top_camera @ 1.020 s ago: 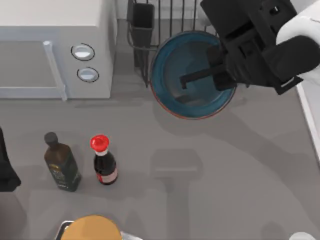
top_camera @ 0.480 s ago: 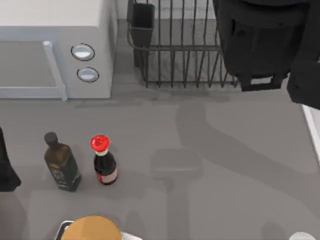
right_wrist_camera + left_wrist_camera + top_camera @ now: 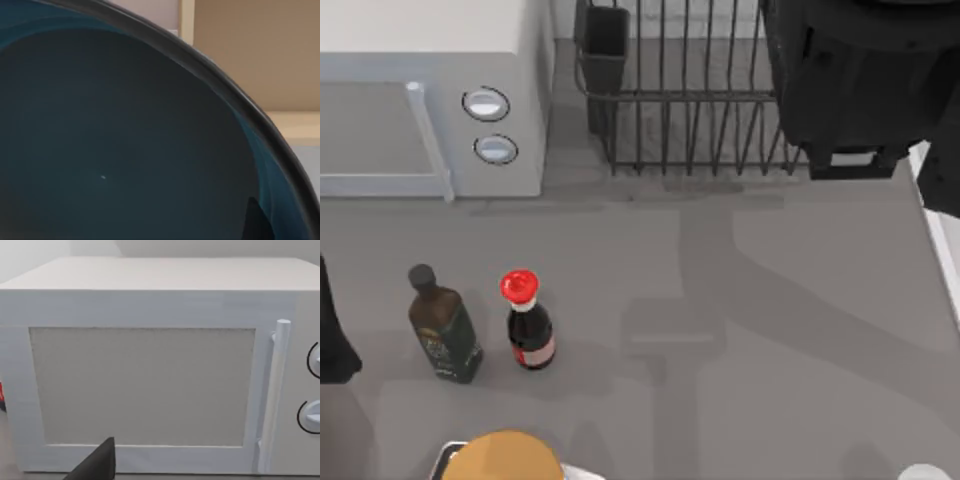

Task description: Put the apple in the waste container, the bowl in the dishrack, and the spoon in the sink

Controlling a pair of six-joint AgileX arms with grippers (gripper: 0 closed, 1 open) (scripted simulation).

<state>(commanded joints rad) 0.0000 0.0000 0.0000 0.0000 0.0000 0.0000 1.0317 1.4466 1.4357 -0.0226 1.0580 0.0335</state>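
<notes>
**Top view: bowl carried up by the dishrack**

The right arm's dark bulk [image 3: 850, 85] hangs at one o'clock, covering the right end of the dishrack [image 3: 680, 100]. The right wrist view looks straight into the teal bowl [image 3: 125, 140], so I'd say the right gripper holds it, though its fingers are hidden and I cannot tell their spread. The bowl step looks in hand; next it needs lowering between the bars, then release. The left arm [image 3: 335, 330] sits parked at nine o'clock, facing the microwave [image 3: 150, 365].
</notes>
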